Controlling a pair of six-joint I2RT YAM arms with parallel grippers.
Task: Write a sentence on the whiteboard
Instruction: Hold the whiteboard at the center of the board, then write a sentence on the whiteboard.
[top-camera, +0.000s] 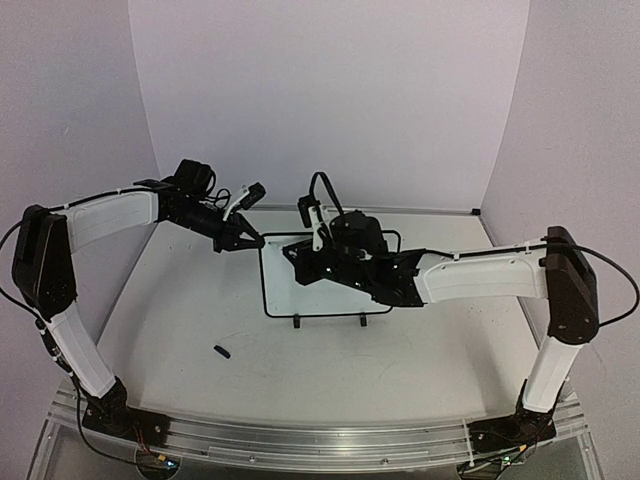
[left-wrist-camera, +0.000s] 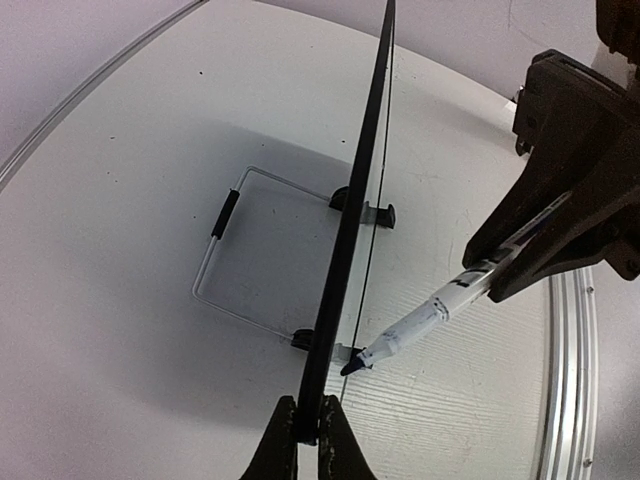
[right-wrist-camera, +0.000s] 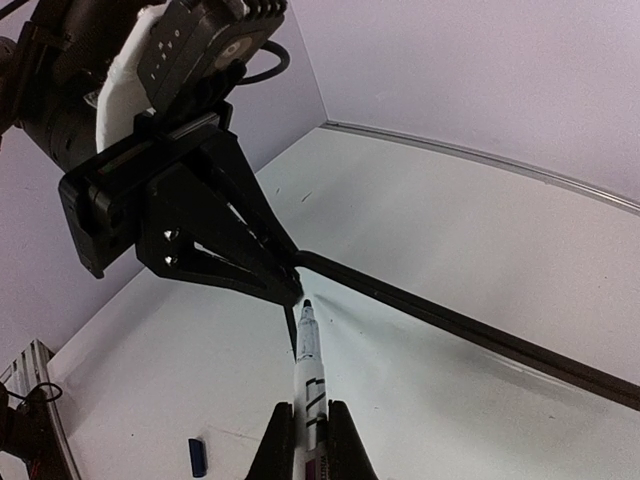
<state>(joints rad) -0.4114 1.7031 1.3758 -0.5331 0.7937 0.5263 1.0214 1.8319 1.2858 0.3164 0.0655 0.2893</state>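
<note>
The whiteboard stands upright on its two black feet at the table's middle. My left gripper is shut on the black frame at the board's top left corner; its wrist view shows the frame edge-on between the fingers. My right gripper is shut on a white marker with its dark tip uncapped. The tip points at the board face just below that corner. I cannot tell whether it touches. No blue sentence shows on the visible board face.
A blue marker cap lies on the table in front of the board's left side, also in the right wrist view. A wire stand lies behind the board. A metal rail runs along the near edge.
</note>
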